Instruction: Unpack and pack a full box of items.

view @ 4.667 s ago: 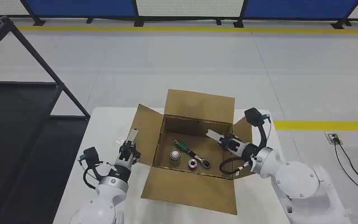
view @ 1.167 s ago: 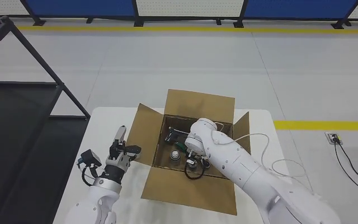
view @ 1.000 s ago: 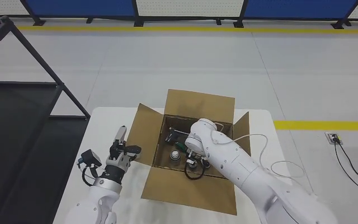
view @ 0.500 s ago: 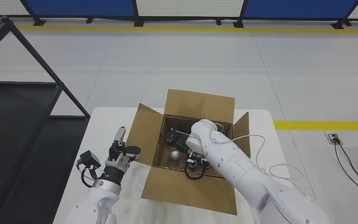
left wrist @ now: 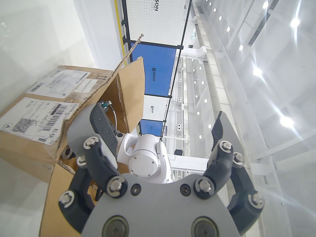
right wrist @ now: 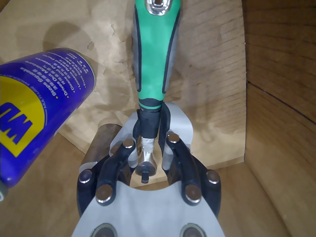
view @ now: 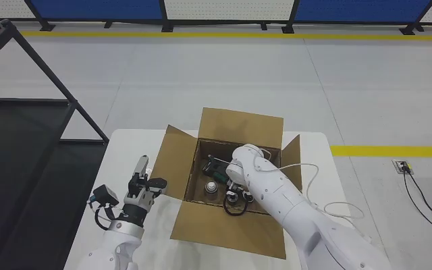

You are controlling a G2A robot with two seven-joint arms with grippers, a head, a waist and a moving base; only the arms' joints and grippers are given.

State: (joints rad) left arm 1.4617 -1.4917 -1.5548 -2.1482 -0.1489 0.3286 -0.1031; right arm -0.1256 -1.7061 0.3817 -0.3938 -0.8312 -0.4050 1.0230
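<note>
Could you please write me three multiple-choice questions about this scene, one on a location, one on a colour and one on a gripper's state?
1. Where is the right gripper?
A. inside the cardboard box
B. on a shelf
C. down by the floor

2. What colour is the handle of the ratchet wrench?
A. red
B. green
C. orange

3. In what state is the left gripper?
A. shut on a bottle
B. shut on a cloth
C. open and empty

Answers:
1 A: the right wrist view shows cardboard walls and floor around it.
2 B: the grip is green with grey and black trim.
3 C: its jaws stand wide apart with nothing between them.
</note>
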